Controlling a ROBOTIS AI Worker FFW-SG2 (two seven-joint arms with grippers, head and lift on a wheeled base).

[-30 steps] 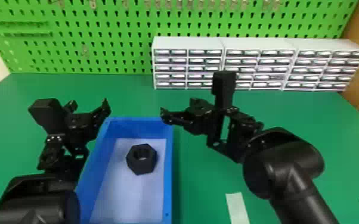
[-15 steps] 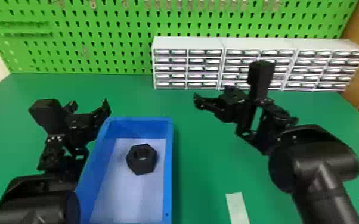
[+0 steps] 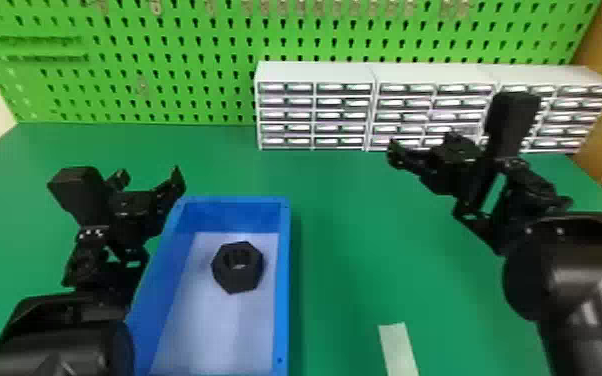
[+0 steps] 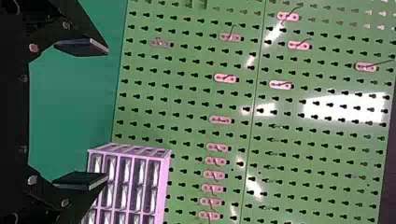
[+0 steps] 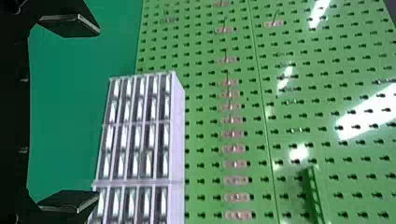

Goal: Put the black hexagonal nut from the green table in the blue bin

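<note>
Black nut (image 3: pixel 236 282) is seated inside the blue bin (image 3: pixel 282 300), apart from both grippers. The left gripper (image 4: pixel 100 114), by the bin's far left corner, is placed nearer to it; the right gripper (image 5: pixel 98 113) is held well to the bin's right. Both pairs of jaws are spread wide, empty. Beyond the bin, white drawer cabinets (image 3: pixel 315 72) are lined up along the green surface (image 3: pixel 345 250). No further grasp seems needed; the bin's left wall could be brushed.

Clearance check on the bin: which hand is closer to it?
Left hand, by the blue bin's far left corner in the head view; the right hand is well to its right.
</note>
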